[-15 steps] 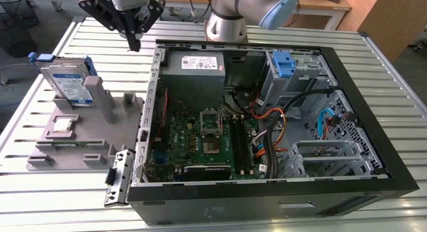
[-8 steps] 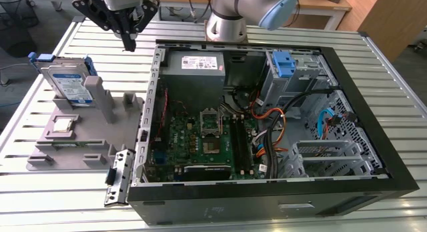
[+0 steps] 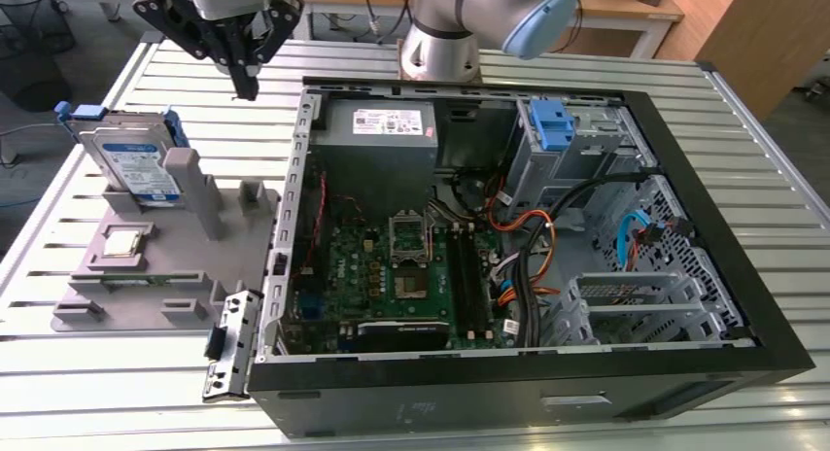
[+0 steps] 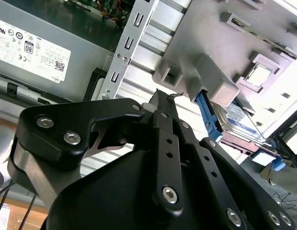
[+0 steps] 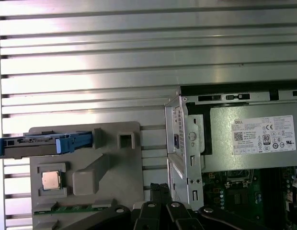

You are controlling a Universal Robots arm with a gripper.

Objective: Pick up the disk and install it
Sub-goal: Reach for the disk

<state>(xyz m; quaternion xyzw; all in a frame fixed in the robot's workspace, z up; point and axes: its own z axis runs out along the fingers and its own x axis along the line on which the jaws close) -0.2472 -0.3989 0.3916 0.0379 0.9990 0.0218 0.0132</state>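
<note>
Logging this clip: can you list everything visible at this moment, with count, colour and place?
disk: one, silver with blue bracket, standing on edge in the fixture, exterior view's left.
fixture: one, grey, on the table beside the case.
processor chip: one, silver, in a fixture pocket.
computer case: one, black, open, exterior view's right.
power supply: one, grey with white sticker, inside the case.
motherboard: one, green, inside the case.
table: one, slatted metal, under everything.
arm: one, silver and light blue, behind the case.
gripper: one, black, shut, empty, over the table, apart from the disk.
</note>
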